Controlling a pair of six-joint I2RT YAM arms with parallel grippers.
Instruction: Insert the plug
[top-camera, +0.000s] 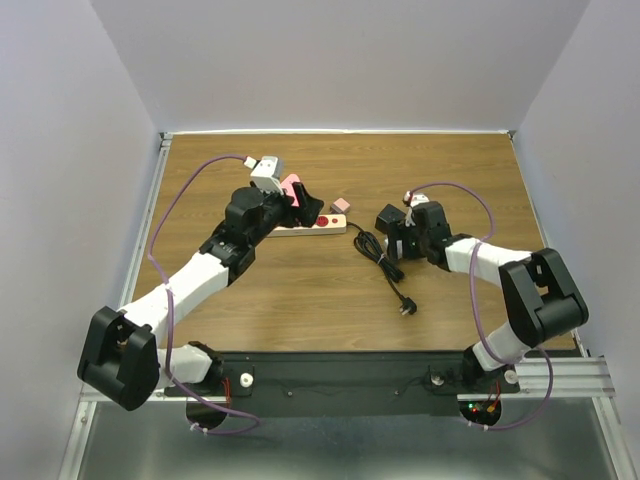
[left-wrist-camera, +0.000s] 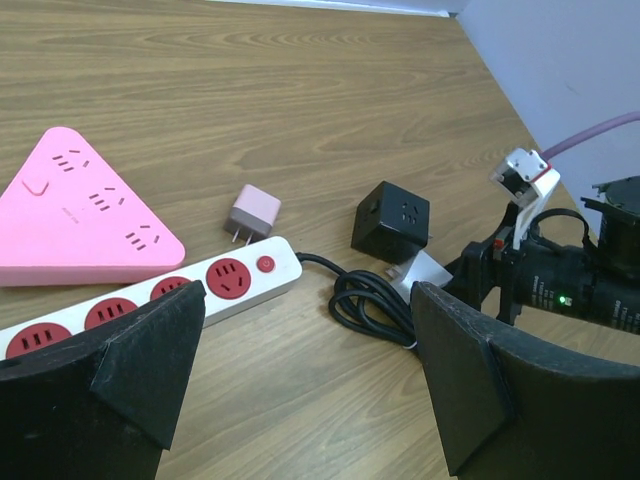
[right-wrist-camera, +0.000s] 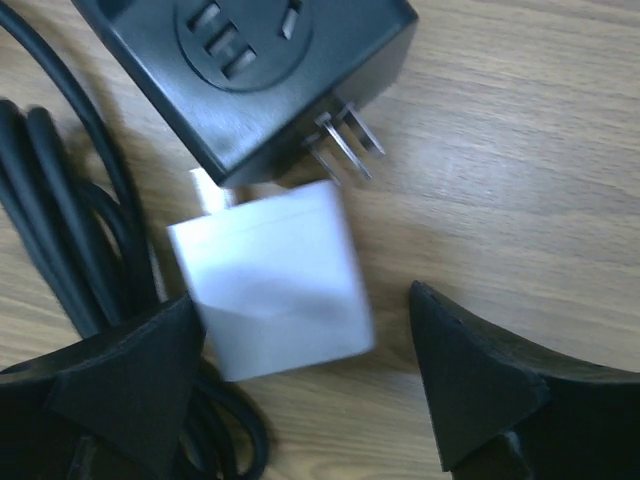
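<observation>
On the table (top-camera: 300, 300), a power strip (left-wrist-camera: 150, 295) was laid left of centre, with a triangular outlet block (left-wrist-camera: 75, 210) just behind it and a small adapter (left-wrist-camera: 252, 212) behind its right end. To the right, a coiled cable (left-wrist-camera: 365, 300) was spread from the strip's end. A cube socket (left-wrist-camera: 392, 217) was set just behind the coil, with a flat charger (right-wrist-camera: 270, 290) before its prongs. The cable's plug (top-camera: 407, 309) was left nearest the arms.
</observation>
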